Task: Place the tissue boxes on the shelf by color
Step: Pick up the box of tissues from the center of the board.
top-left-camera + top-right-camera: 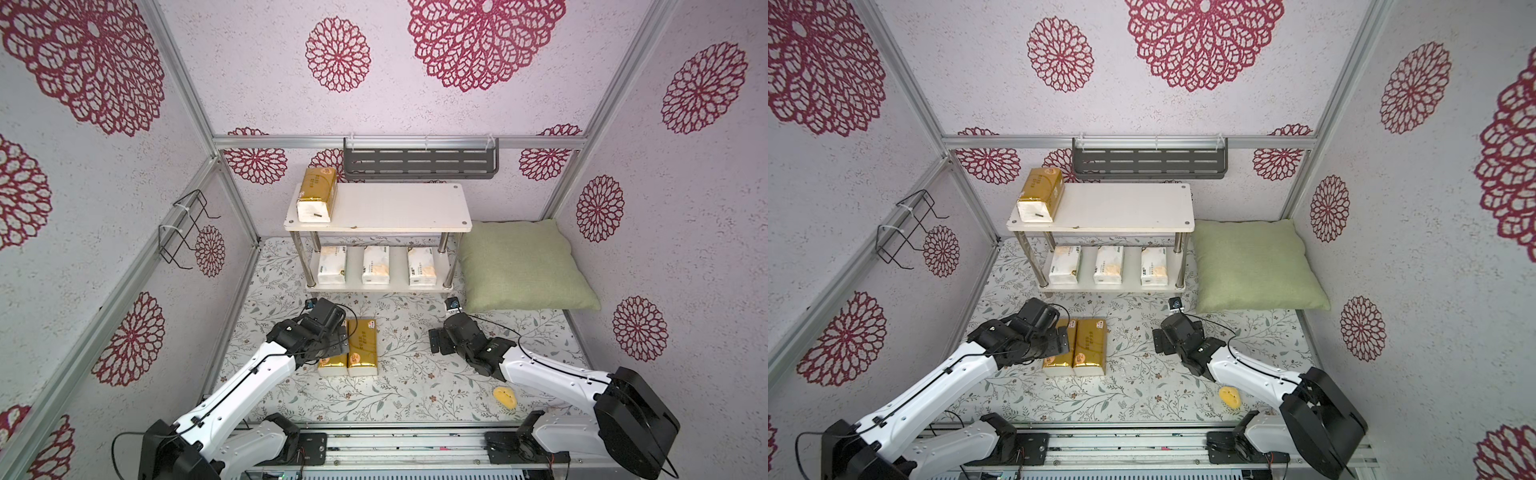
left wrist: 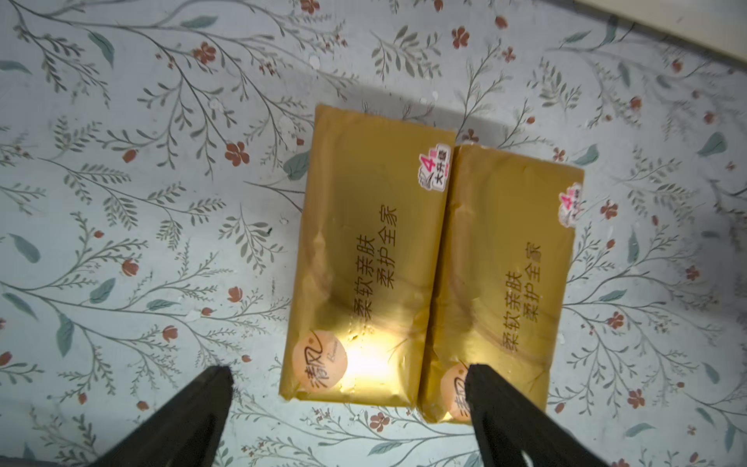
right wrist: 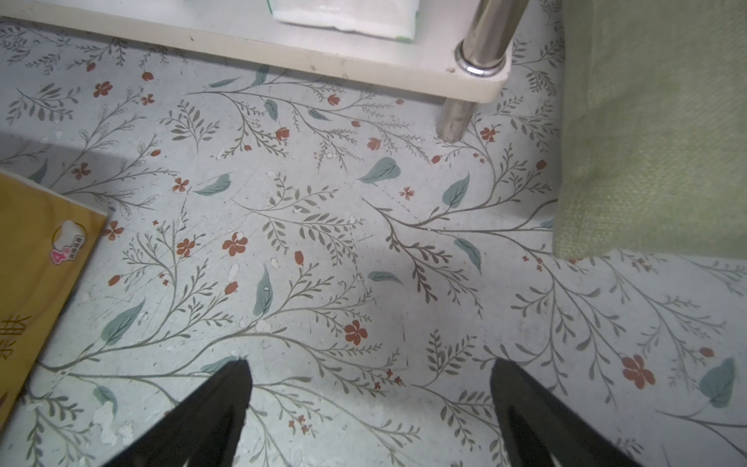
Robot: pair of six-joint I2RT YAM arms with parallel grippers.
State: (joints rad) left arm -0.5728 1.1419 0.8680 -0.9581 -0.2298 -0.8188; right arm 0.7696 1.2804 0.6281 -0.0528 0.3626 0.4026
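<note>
We note left gripper [image 2: 349, 371] and right gripper [image 3: 370, 364] both released, empty; the left hangs over two touching gold packs [image 1: 363, 345] on the mat [image 1: 415, 374]. Beyond, the shelf [image 1: 399, 208] holds one gold pack [image 1: 316, 195] on top, three white packs [image 1: 375, 266] below.

Green pillow [image 1: 523, 266], yellow lump [image 1: 505, 397] on floral mat [image 1: 415, 386]; grey rack [image 1: 419, 162] wall-mounted.

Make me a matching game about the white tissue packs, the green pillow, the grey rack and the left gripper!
Things:
1. white tissue packs
2. green pillow
3. grey rack
4. left gripper

Places or states:
A. hung on the back wall
B. open above two gold packs
C. on the lower board of the shelf
D. on the mat beside the shelf

Pairs: 1-C, 2-D, 3-A, 4-B.
</note>
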